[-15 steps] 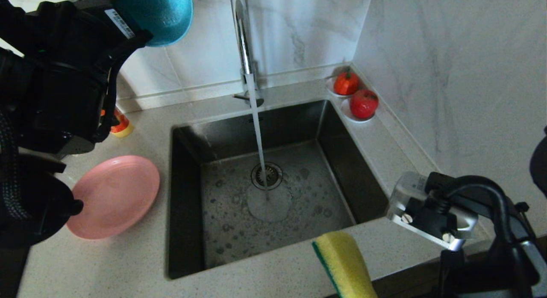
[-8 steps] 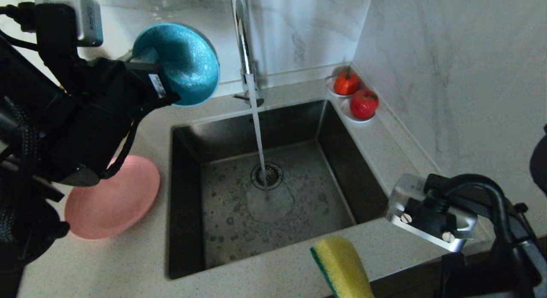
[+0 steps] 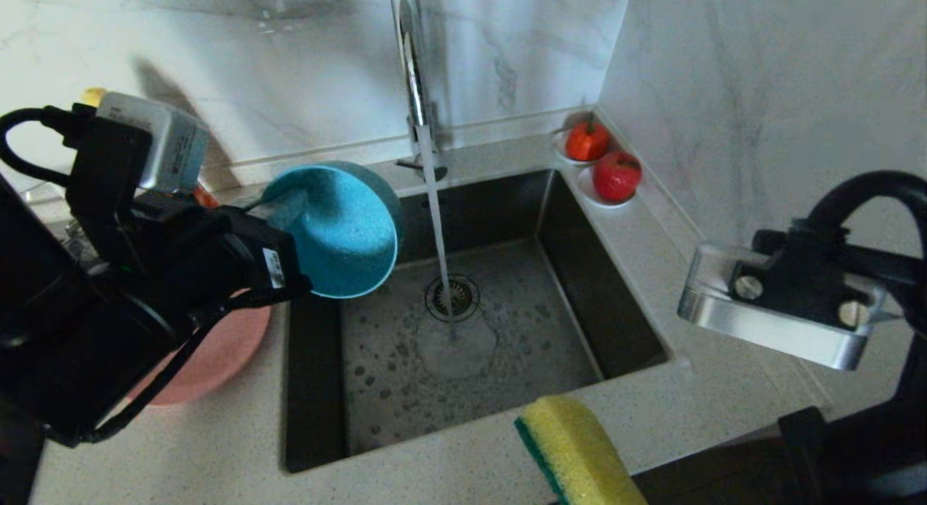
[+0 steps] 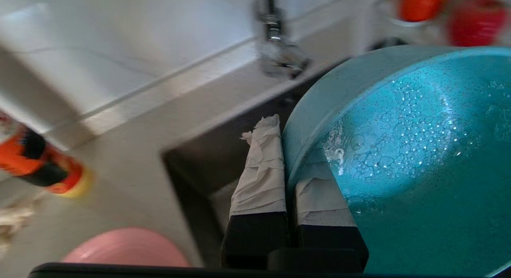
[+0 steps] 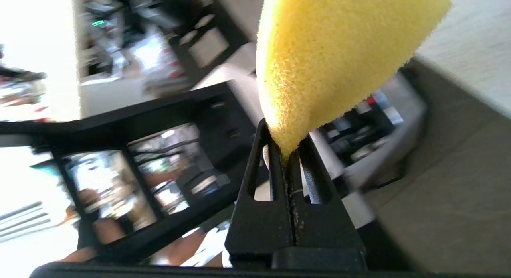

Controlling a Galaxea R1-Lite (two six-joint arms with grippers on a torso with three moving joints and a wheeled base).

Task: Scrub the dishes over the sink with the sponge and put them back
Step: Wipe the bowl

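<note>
Two red fruits point(image 3: 602, 161) on small white saucers point(image 3: 607, 197) sat in the upper right corner of the worktop point(image 3: 181, 447), against the marble wall point(image 3: 760, 92). An orange-and-yellow bottle point(image 4: 38, 170) stood at the left of the left wrist view, blurred. A chrome tap point(image 3: 411, 63) rose at top centre of the head view, and a stream of water point(image 3: 438, 244) fell from it onto the wet floor of the sink point(image 3: 463, 345), just below the round drain strainer point(image 3: 452, 297). The left arm's black bulk covered much of the pink plate point(image 3: 217, 360), which lay on the worktop at the frame's left beside the sink.

The left gripper point(image 4: 285, 158), at centre left, had its jaws pinching the rim of the teal bowl point(image 3: 340, 233), one taped finger point(image 4: 261, 170) outside the wall and the other inside; the bowl was tilted on edge over the sink's upper left corner, just left of the stream, its inside beaded with bubbles. The right gripper point(image 5: 288, 150) had its jaws pressed together on a corner of the yellow sponge point(image 3: 576, 454), which showed at bottom centre, over the front worktop edge, its green layer facing left.

The worktop was pale speckled stone, the sink dark steel
</note>
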